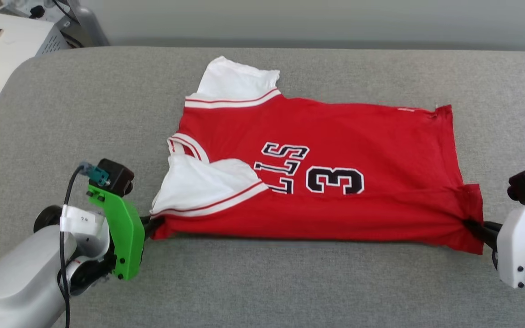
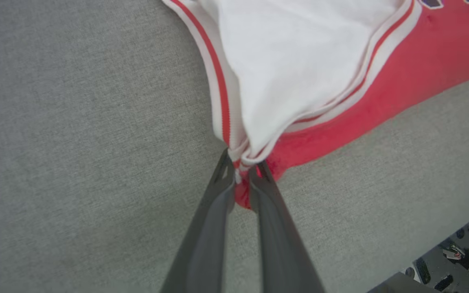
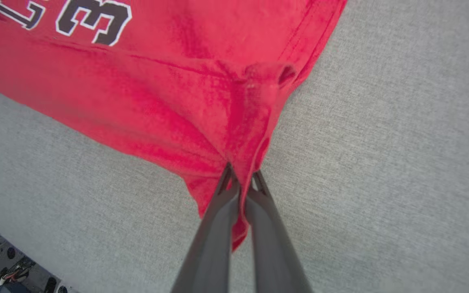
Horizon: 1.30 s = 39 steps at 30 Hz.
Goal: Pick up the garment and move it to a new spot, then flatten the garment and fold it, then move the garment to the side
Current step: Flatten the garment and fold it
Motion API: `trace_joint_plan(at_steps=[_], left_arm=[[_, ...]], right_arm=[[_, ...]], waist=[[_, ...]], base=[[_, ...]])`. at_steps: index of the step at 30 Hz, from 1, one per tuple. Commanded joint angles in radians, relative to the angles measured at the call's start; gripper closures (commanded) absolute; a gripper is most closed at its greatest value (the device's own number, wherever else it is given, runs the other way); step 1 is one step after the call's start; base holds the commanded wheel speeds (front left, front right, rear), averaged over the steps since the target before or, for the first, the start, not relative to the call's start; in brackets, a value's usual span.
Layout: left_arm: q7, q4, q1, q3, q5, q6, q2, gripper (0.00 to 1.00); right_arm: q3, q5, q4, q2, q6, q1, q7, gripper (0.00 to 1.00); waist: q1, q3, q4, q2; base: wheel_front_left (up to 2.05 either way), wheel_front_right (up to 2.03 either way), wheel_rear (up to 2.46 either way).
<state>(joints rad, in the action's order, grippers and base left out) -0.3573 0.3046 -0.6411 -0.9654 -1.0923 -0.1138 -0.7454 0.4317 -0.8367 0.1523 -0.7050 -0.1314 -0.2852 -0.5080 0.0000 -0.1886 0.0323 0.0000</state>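
Observation:
The garment [image 1: 335,136], a red jersey T-shirt with white sleeves and black lettering, lies folded lengthwise on the grey padded surface, neck end to the left. My left gripper [image 1: 153,224] is shut on its near left corner, where the white sleeve trim bunches between the fingers [image 2: 242,165]. My right gripper [image 1: 472,226] is shut on the near right hem corner, with red cloth [image 3: 202,101] pinched and puckered between its tips [image 3: 242,179]. The near edge of the garment is stretched between the two grippers.
The grey padded table [image 1: 262,282] runs wide around the shirt, with open room in front and behind. A white box with cables [image 1: 7,41] stands off the far left corner. Some hardware shows past the table's near edge [image 2: 462,260].

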Motion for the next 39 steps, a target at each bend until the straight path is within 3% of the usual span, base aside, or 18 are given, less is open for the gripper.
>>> trace_joint_plan(at_steps=[1,8,14,23,24,25,26,31,35,39], left_arm=[[0.001,-0.023,0.032,0.0,-0.006,0.013,-0.021,1.0],[0.002,-0.196,0.135,-0.011,-0.023,0.085,-0.09,1.0],[0.006,-0.236,0.17,-0.022,-0.017,0.136,-0.091,1.0],[0.011,-0.119,0.162,-0.035,-0.022,0.124,-0.028,1.0],[0.02,-0.111,0.161,-0.031,-0.022,0.123,-0.027,0.71],[0.033,-0.104,0.16,-0.024,-0.02,0.124,-0.029,0.0],[0.044,-0.101,0.159,-0.019,-0.018,0.123,-0.032,0.0],[0.115,-0.128,0.134,0.039,-0.005,0.147,-0.083,0.0],[0.163,-0.17,0.072,0.094,0.032,0.174,-0.13,0.0],[0.216,-0.19,-0.017,0.148,0.074,0.202,-0.133,0.0]], right_arm=[[-0.014,-0.008,-0.019,-0.016,0.001,0.035,0.003,1.0],[-0.106,-0.008,-0.121,-0.045,0.001,0.188,-0.038,1.0],[-0.158,0.013,-0.131,0.001,0.001,0.233,-0.088,1.0],[-0.14,0.072,0.014,0.097,0.001,0.167,-0.06,1.0],[-0.138,0.072,0.02,0.102,0.001,0.166,-0.047,0.91],[-0.139,0.075,0.023,0.106,0.001,0.166,-0.026,0.54],[-0.141,0.078,0.022,0.109,0.001,0.166,-0.006,0.0],[-0.215,0.145,-0.025,0.128,0.001,0.17,0.176,0.0],[-0.33,0.247,-0.069,0.195,0.001,0.159,0.332,0.0],[-0.389,0.339,-0.129,0.27,0.001,0.136,0.445,0.0]], waist=[[0.0,0.034,-0.002,0.0],[0.0,0.045,-0.003,0.0],[0.0,-0.005,-0.008,0.0],[0.0,-0.046,-0.007,0.0],[0.0,-0.041,-0.006,0.0],[0.0,-0.034,-0.004,0.0],[0.0,-0.026,-0.003,0.0],[0.0,0.011,-0.004,0.0],[0.0,0.017,-0.013,0.0],[0.0,-0.004,-0.035,0.0]], base=[[0.0,0.0,0.0],[0.0,0.0,0.0],[0.0,0.0,0.0],[0.0,0.0,0.0],[0.0,0.0,0.0],[0.0,0.0,0.0],[0.0,0.0,0.0],[0.0,0.0,0.0],[0.0,0.0,0.0],[0.0,0.0,0.0]])
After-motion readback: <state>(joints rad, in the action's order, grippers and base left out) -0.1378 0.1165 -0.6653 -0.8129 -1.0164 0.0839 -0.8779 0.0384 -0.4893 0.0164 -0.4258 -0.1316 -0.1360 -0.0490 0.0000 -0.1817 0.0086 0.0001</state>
